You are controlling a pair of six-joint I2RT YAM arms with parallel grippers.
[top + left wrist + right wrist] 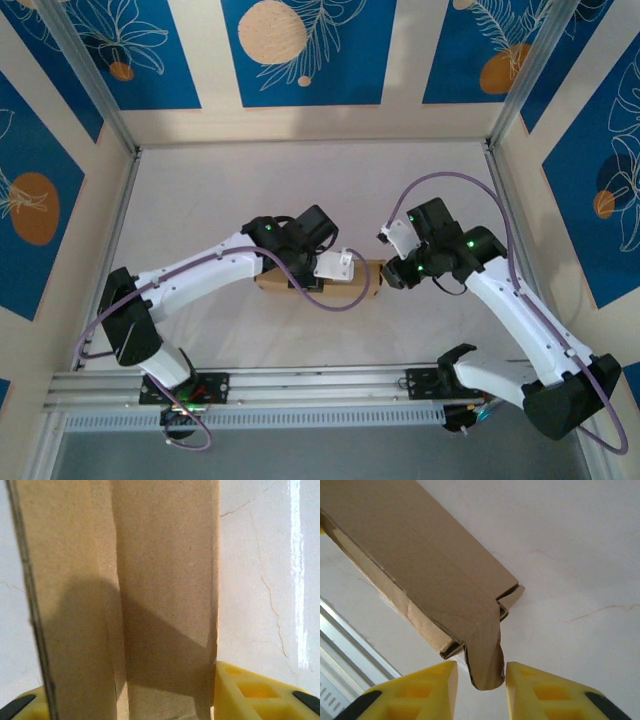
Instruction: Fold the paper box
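Brown paper box (pixel 415 565): folded long and narrow, held above mid-table (pixel 300 190), nearer the near edge.
End tab (pixel 486 662): curled loose, untucked; likely among the steps left.
Left gripper (pixel 132 700): clamped across the paper box.
Right gripper (pixel 481 680): jaws apart, astride the end tab.

The paper box (pixel 272 284) is held above the white table (pixel 220 190); left gripper (pixel 338 270) above it; right gripper (pixel 390 273) at its right end.

Bright, even light leaves only soft shadows on the surface (pixel 200 200). Beyond the left fingers (pixel 250 692) a vertical glare streak bleaches the surface, and a dark slanting shadow crosses the paper box (pixel 165 555) between them. The right fingers (pixel 540 695) look slightly soft at the frame's bottom.
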